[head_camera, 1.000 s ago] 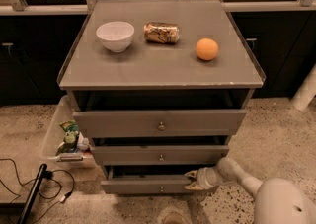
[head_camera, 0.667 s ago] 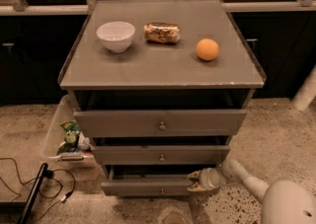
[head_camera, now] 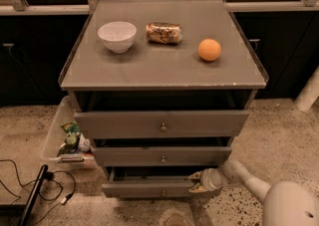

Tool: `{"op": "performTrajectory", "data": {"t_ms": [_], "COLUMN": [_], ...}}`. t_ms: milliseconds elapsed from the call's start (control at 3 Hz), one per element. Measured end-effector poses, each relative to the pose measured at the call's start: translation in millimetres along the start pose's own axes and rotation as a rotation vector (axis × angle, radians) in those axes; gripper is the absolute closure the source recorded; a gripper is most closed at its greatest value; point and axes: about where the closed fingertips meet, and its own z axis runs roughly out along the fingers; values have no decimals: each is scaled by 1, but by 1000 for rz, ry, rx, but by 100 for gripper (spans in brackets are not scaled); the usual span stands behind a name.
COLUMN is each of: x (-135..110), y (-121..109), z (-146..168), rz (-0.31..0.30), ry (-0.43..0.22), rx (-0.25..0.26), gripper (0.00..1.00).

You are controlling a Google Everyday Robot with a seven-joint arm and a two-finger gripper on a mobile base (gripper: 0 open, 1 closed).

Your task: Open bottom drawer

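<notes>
1. The grey cabinet (head_camera: 164, 70) fills the middle of the view. Its three drawer fronts are stacked and each one already stands a little proud of the frame.
2. The robot's pale arm (head_camera: 249, 180) reaches in low from the bottom right corner, along the floor toward the cabinet's foot.
3. The top drawer (head_camera: 124, 123) is the widest front and the middle drawer (head_camera: 129, 156) the next. Neither has moved over the last second.
4. The bottom drawer (head_camera: 144, 189) is the slimmest front and sits lowest, just above the floor. It sits a shade further forward than a second ago, and the dark gap above it looks slightly wider. I judge the pull is paused and the drawer only partly open, with most of its travel still to come.
5. The gripper (head_camera: 202, 182) is at the right end of that front's upper edge and is standing still. Its jaws are opening, so it is not clenched on the wood.
6. A white bowl (head_camera: 117, 36), a can (head_camera: 163, 33) lying on its side and an orange (head_camera: 209, 50) rest on the cabinet top, well apart from the work and undisturbed.
7. The bottom drawer's round knob (head_camera: 163, 193) at centre is untouched, so the pull came from the edge. A grip so far off centre could skew the drawer in its runners.
</notes>
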Motion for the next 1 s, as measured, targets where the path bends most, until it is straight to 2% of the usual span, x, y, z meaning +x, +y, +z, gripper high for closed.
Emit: {"op": "performTrajectory", "data": {"t_ms": [333,667,1000], "x": [2,18,31], "y": [2,24,47], "z": [3,-2,-21], "rz": [6,38,51], "ry": [-2,-8,-4], "rx": [-6,-45,-61], "gripper": [35,12,14]}}
